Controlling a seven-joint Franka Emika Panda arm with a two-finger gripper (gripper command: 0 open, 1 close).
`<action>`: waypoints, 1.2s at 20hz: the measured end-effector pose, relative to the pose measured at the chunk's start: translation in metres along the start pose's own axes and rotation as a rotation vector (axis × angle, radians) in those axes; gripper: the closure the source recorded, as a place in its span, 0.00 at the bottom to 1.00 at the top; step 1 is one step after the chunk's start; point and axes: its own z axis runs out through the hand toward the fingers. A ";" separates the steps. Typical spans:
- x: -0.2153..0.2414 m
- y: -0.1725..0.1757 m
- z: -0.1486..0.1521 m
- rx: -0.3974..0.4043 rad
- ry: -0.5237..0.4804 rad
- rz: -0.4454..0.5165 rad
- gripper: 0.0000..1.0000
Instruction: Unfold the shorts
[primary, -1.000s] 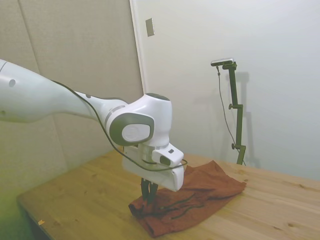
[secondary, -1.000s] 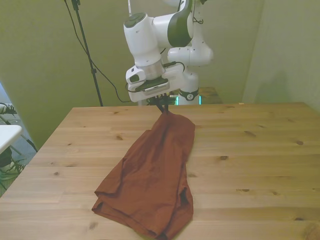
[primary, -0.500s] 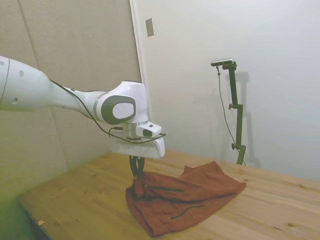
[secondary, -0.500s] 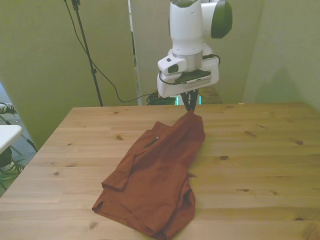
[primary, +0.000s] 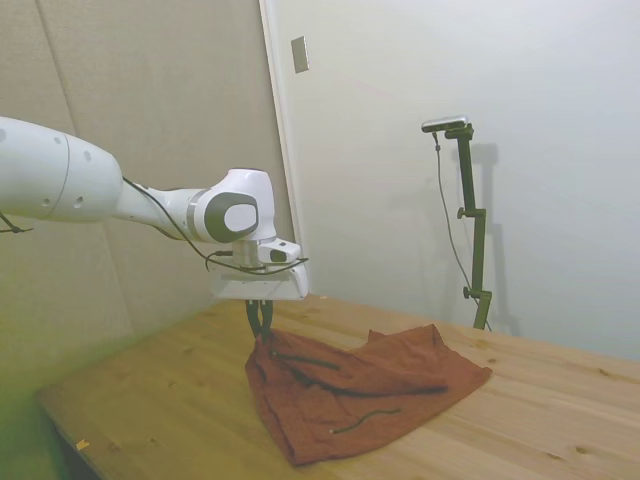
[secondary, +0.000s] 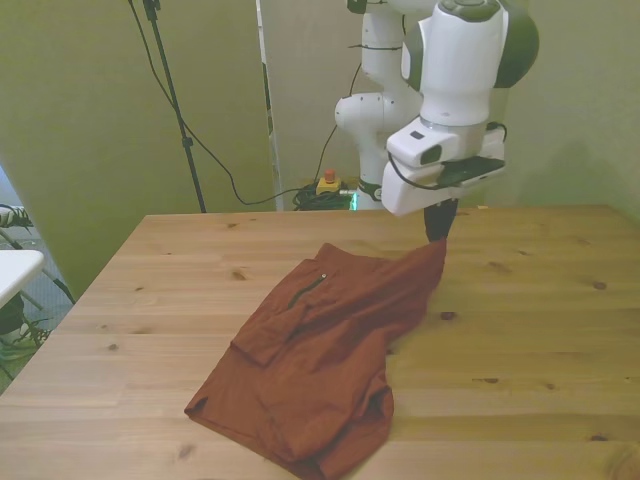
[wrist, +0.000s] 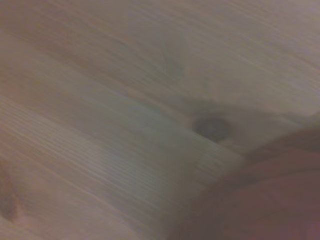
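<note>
Front view: nearest the camera, the lower hem of the shorts (secondary: 310, 370) lay bunched on the wooden table (secondary: 520, 340), toward the front view's left of centre, with a thick fold along the near edge. Farther back the fabric spread flat, a folded flap and a short dark slit showing on its upper face. The far corner rose off the wood toward the front view's right, drawn up into a point. There the gripper (secondary: 436, 232) had its dark fingers pressed together on that corner, pinching the cloth just above the tabletop.

Side view: gripper (primary: 260, 332) pinched the raised corner at the end of the shorts (primary: 370, 390) nearest the arm; remainder lay flat, dark pocket zips showing across the top.

Wrist view: blurred. Bare table (wrist: 100, 125) planks, one dark knot (wrist: 212, 127), and a reddish edge of the shorts (wrist: 270, 200) touching the wood.

Beyond the table, black cables hung against the wall.
</note>
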 end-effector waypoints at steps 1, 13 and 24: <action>-0.004 -0.010 0.004 -0.004 -0.007 -0.018 1.00; -0.050 -0.050 0.019 -0.047 -0.031 -0.122 0.00; -0.084 -0.069 -0.006 0.023 -0.019 -0.074 0.00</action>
